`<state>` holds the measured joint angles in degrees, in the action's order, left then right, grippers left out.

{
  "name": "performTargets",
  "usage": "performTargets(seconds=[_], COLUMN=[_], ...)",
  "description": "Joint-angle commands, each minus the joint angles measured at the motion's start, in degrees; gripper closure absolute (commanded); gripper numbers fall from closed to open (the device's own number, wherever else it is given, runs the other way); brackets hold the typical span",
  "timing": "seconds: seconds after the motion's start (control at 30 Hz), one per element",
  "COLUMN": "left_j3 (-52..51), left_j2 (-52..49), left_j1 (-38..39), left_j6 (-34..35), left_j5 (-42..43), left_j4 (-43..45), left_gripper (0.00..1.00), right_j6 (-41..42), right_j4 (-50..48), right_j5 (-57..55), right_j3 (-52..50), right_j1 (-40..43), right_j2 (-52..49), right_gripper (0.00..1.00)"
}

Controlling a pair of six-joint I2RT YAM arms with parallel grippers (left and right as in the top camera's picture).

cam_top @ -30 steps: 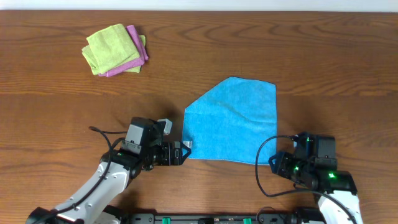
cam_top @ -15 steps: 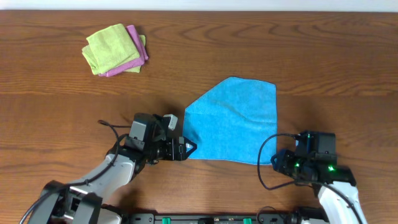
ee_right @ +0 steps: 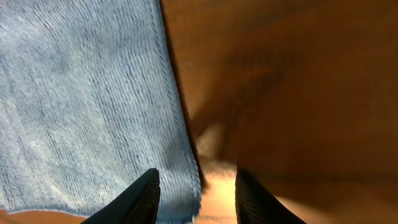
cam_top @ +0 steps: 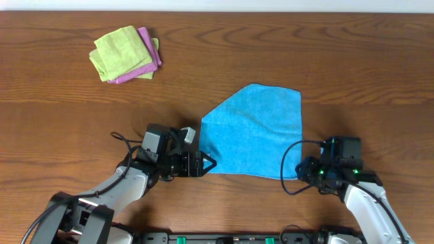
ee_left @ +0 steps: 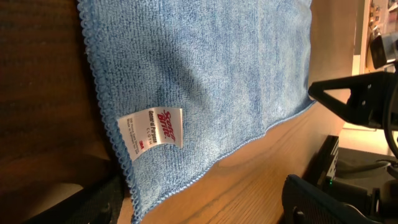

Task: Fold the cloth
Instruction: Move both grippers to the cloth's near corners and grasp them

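At the near edge of the brown wooden table (cam_top: 352,54), the left gripper (cam_top: 207,163) lay low with its black fingers spread wide, and the near-left corner of the bright blue microfibre cloth (cam_top: 261,129) sat in the gap between them without being pinched. A small white printed tag (ee_left: 152,127) was sewn into the cloth's stitched hem just beside that corner (its lettering was too small to read in full).

On the other side, the right gripper (ee_right: 198,186) stood at the near-right corner. Its two dark fingertips were parted, one over the blue pile and one over bare wood, and the hem ran between them, so nothing was clamped.

The cloth lay flat, stretching from both grippers toward the middle of the table. Its right edge was straight and its far-left side was cut off at a slant.

Well apart, at the far-left, a folded lime-green cloth (cam_top: 116,49) rested overlapping a folded pink-purple cloth (cam_top: 148,57).
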<state>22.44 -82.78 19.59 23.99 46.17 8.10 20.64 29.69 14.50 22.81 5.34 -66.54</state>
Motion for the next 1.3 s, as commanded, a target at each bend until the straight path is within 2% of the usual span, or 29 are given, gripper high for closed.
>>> performTargets(seconds=[0.0,0.17,0.37,0.57,0.83,1.0,1.17,1.27], left_j3=[-0.3,-0.3,-0.3,-0.2,-0.1,-0.1,-0.1,-0.1], left_j2=[-0.7,-0.8,-0.8,-0.8,-0.8,-0.8,-0.8,-1.1], left_j1=[-0.1,-0.1,-0.1,-0.1,-0.1,-0.1,-0.1,-0.1], left_j6=[0.2,0.3,2.0,2.0,2.0,2.0,1.9,1.7], left_j5=[-0.2,-0.3,-1.6,-1.6,-1.6,-1.6,-3.2,-3.1], left_j4=[-0.5,-0.5,-0.3,-0.3,0.3,0.8,1.4,2.3], left_gripper=[0.19,0.21,0.22,0.23,0.23,0.23,0.24,0.25], right_j6=[1.6,1.6,1.6,1.4,1.2,1.6,1.9,2.9], right_j4=[-1.2,-4.8,-4.7,-1.3,0.2,4.8,4.9,3.1], right_j5=[-0.7,4.6,8.5,8.4,0.7,-3.2,-3.0,0.7], right_j3=[-0.1,-0.1,-0.1,-0.1,0.6,2.4,2.8,2.7], right_j1=[0.3,0.3,0.3,0.3,0.3,0.3,0.3,0.3], right_j2=[-2.1,-5.5,-7.3,-7.3,-7.3,-7.3,-7.3,-7.3], right_gripper=[0.60,0.60,0.63,0.64,0.65,0.66,0.66,0.66])
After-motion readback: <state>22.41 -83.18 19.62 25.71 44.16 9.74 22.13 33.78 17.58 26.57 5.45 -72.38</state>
